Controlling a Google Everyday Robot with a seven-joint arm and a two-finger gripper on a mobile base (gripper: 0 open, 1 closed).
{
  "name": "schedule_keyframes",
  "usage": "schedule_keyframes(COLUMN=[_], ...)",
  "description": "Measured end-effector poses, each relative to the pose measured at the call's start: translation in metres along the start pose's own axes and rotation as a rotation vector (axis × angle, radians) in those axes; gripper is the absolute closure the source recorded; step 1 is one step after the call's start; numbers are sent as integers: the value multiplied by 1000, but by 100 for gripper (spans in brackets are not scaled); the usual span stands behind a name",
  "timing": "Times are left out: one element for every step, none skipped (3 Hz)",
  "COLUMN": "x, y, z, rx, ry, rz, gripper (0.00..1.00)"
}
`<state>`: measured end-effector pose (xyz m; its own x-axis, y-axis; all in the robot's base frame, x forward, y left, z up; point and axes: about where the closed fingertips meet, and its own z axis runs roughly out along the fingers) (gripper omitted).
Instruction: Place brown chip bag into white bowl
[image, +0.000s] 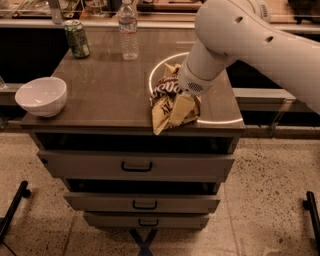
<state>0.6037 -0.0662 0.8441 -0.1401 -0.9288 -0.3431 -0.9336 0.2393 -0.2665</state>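
The brown chip bag (167, 107) is a crinkled pale yellow-tan foil bag with a dark brown patch. It is at the front right of the cabinet top (110, 85), and its lower corner reaches past the front edge. My gripper (184, 99) is directly over the bag's middle and against it, at the end of the white arm (240, 40) that comes in from the upper right. The white bowl (41, 96) sits upright and empty at the front left corner of the top, far left of the bag.
A green can (77, 38) stands at the back left and a clear water bottle (128, 30) at the back middle. A bright ring of light (155, 75) lies on the top around the bag. Below the top are drawers (137, 166) with handles.
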Motion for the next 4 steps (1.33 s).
schedule_keyframes(x=[-29,-59,-82,-91], y=[-10,-29,-45,-52], z=[-51,-114,-159,-175], rx=[57,131,188,212], ry=[-34,-101,-164,-207], rz=[-35,-60,-71,-73], gripper=[100,100,100,100])
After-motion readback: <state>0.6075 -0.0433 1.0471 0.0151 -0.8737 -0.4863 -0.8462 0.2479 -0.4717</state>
